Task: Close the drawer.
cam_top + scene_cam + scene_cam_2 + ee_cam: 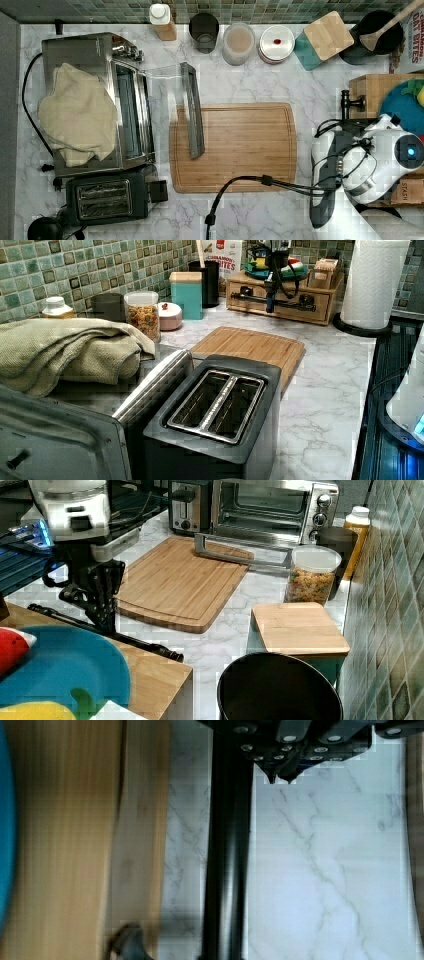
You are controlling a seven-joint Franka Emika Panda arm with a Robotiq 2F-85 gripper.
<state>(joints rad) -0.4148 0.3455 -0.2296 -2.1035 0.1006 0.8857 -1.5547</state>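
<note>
Drawer (364,86): light-wood unit at the top view's right edge, dark handle (352,104) facing the cutting board (235,145), white robot arm (380,150) just beside it.

Top view, back row along the tiles:
- bottle (161,19), white cap
- dark cup (204,31), contents not discernible
- clear jar (239,42), lid on
- pale lidded dish (276,43), red knob
- teal canister (322,37), wooden lid
- black pot (385,35) holding a wooden spatula (385,30)
- printed box (412,30), "BITES" legible

On the drawer unit: small carton (404,191) marked "STASH"

Left view: the drawer stands at the far end of the marble counter (325,390), and its front looks flush with the casing, though that is hard to tell. The gripper (271,302) hangs in front of the handle bar. The clear jar holds small multicoloured pieces. The printed box reads "CINNAMON" above "BITES". A paper towel roll (372,282) stands at the left view's right. The toaster (220,405) slots are bare.

Right view: a blue plate (65,675) on the drawer unit carries red and yellow toy pieces. The gripper points down just beside the black bar.

Wrist view: the fingertips (272,777) are drawn nearly together with nothing between them. They are over marble, with the black bar beside them and the wood beyond.
</note>
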